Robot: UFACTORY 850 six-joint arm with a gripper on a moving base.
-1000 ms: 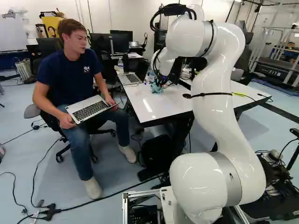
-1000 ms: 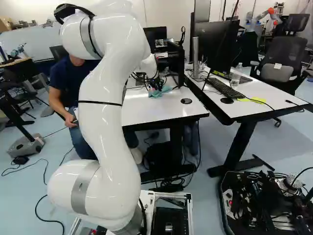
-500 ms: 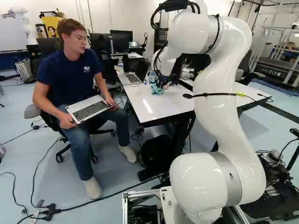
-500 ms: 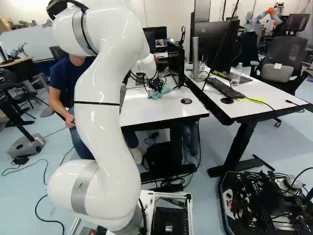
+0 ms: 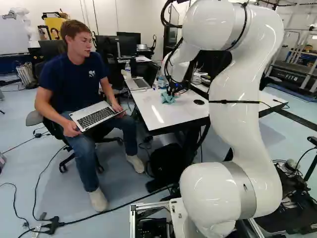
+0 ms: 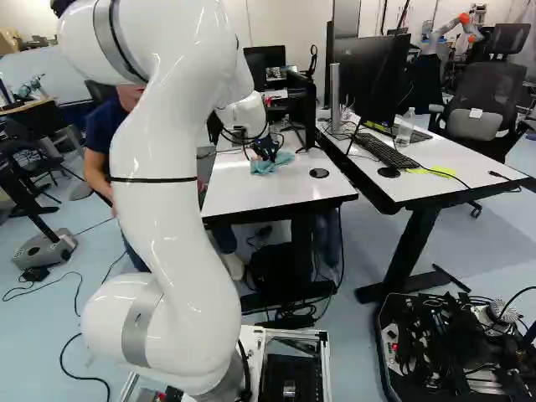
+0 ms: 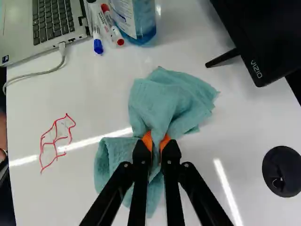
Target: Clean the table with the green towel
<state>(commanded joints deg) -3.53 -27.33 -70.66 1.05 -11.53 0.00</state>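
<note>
Your gripper (image 7: 156, 141) is nearly closed — a fold of the green towel (image 7: 157, 101) is clamped in it. The towel lies bunched on the table (image 7: 84, 197), apart from the red scrawl (image 7: 55, 140). Grasping is complete; you apparently have that mark left to wipe.

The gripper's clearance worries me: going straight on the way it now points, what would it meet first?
The gripper, shut on the green towel, points down at the table. It would likely meet the towel's own folds first, then the table under them; any gap is hard to judge.
</note>
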